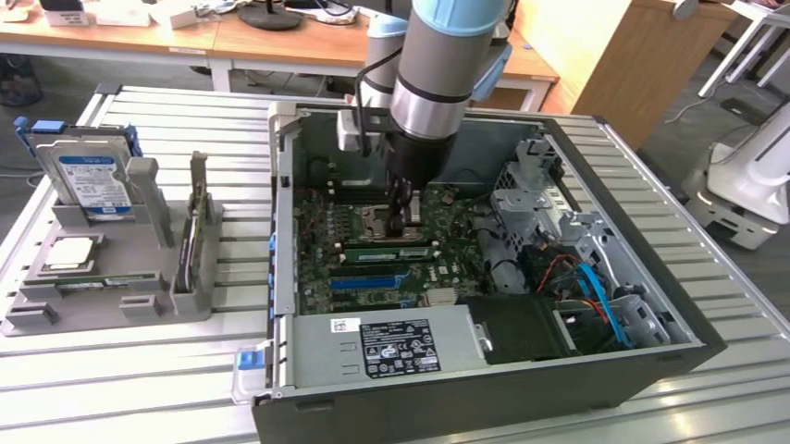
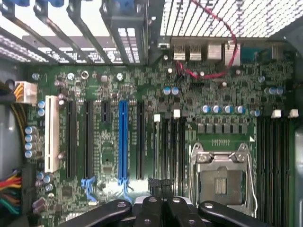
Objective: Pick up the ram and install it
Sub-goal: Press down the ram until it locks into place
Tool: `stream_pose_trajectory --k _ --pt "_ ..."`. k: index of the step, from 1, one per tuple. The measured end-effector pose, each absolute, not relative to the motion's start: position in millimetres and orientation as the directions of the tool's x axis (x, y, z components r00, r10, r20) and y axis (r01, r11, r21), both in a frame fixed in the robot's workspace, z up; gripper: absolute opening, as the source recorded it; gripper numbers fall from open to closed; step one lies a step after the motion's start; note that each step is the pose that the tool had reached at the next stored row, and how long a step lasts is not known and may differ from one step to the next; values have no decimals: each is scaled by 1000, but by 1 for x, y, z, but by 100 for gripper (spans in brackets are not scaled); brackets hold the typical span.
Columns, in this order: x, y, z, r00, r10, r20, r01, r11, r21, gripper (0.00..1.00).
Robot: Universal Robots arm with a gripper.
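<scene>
My gripper [image 1: 401, 220] reaches down into the open computer case [image 1: 691, 342], just above the motherboard [image 1: 358, 277] beside the processor socket [image 1: 374, 219]. Its fingers are shut, with nothing visible between them. A green ram stick [image 1: 388, 250] lies along a memory slot just below the fingertips; I cannot tell whether they touch it. In the wrist view the shut gripper [image 2: 159, 185] hangs over the black memory slots [image 2: 173, 142], with the socket [image 2: 221, 177] beside them. Another thin stick [image 1: 195, 222] stands on edge in the grey holder [image 1: 198, 296] at the exterior view's left.
The grey holder also carries a hard drive with a blue label [image 1: 92, 180] and a square silver processor [image 1: 72, 252]. Inside the case are a power supply [image 1: 383, 347], a drive cage [image 1: 537, 199] and blue and orange cables [image 1: 593, 291]. The case stands on a slatted metal table [image 1: 124, 388].
</scene>
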State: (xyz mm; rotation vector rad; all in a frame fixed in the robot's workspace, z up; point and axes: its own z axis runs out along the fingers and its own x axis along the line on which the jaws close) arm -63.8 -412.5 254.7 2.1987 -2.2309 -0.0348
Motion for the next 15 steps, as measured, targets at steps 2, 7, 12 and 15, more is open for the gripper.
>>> stream_pose_trajectory --k 2,7,12,15 --pt "-61 -413 255 -15 -1000 -9 -1000 14 22 11" --pt "-54 -413 255 -15 -1000 -9 -1000 14 22 11" --pt "-54 -413 255 -15 -1000 -9 -1000 14 22 11" --pt "-54 -413 255 -15 -1000 -9 -1000 14 22 11"
